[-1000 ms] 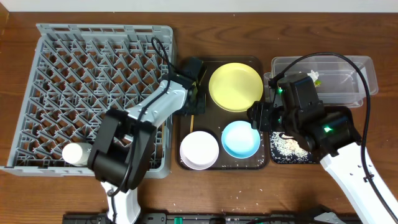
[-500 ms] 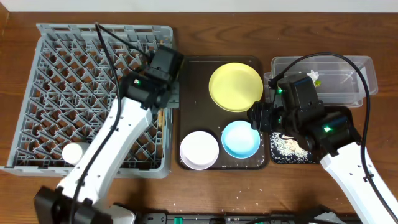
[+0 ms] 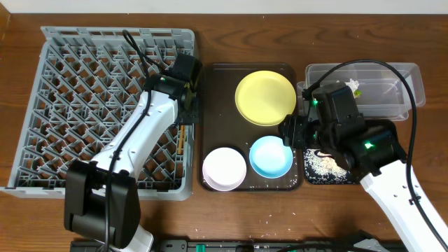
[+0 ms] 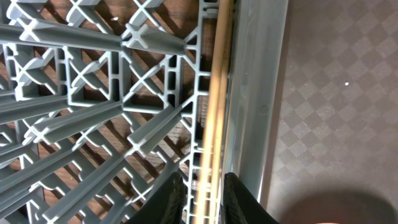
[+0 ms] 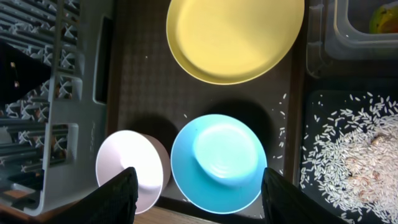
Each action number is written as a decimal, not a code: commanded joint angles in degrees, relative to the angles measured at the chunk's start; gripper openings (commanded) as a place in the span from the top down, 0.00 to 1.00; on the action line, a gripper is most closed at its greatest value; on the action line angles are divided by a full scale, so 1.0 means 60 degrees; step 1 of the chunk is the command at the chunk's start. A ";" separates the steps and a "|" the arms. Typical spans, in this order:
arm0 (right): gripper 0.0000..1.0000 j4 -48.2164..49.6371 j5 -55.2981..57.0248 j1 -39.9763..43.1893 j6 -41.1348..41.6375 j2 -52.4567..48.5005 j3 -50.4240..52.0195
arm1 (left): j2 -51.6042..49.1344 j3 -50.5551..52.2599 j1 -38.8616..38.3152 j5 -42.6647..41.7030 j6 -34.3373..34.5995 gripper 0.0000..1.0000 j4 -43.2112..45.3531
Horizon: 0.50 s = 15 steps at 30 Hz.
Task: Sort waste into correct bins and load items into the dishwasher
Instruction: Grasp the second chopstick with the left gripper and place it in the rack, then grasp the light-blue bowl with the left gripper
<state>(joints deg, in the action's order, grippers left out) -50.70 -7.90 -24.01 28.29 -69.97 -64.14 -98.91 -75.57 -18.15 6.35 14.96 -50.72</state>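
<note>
Left claw (image 4: 202, 188), shifted from tray (image 3: 211, 78) to dish rack (image 3: 119, 32) edge, releases a chopstick (image 4: 219, 93); right claw (image 5: 199, 184) stays spread above blue bowl (image 5: 217, 163).

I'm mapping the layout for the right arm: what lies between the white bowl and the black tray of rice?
The blue bowl, on the brown tray, seen in the overhead and right wrist views.

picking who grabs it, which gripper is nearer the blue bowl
Right. The right gripper hangs open over the rim of the blue bowl; the left gripper is across the tray at the right wall of the rack, loosening around a chopstick.
</note>
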 commanded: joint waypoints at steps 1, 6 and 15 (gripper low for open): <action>0.38 -0.0022 0.0055 0.0055 0.0066 -0.0022 0.0025 | -0.0029 -0.0058 -0.0004 -0.0135 -0.0160 0.76 -0.0051; 0.38 -0.0018 0.0066 0.0055 0.0062 -0.0022 0.0025 | 0.0470 -0.0823 -0.0036 -0.0572 -0.0164 0.77 -0.1133; 0.36 -0.0058 0.0474 0.0066 0.0066 -0.0022 0.0025 | 0.2790 -0.1093 -0.1402 -0.2433 -0.0408 0.58 -0.1483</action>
<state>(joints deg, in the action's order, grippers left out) -50.85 -6.59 -24.01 28.29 -70.00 -64.12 -83.02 -81.84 -23.73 -4.93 13.26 -58.92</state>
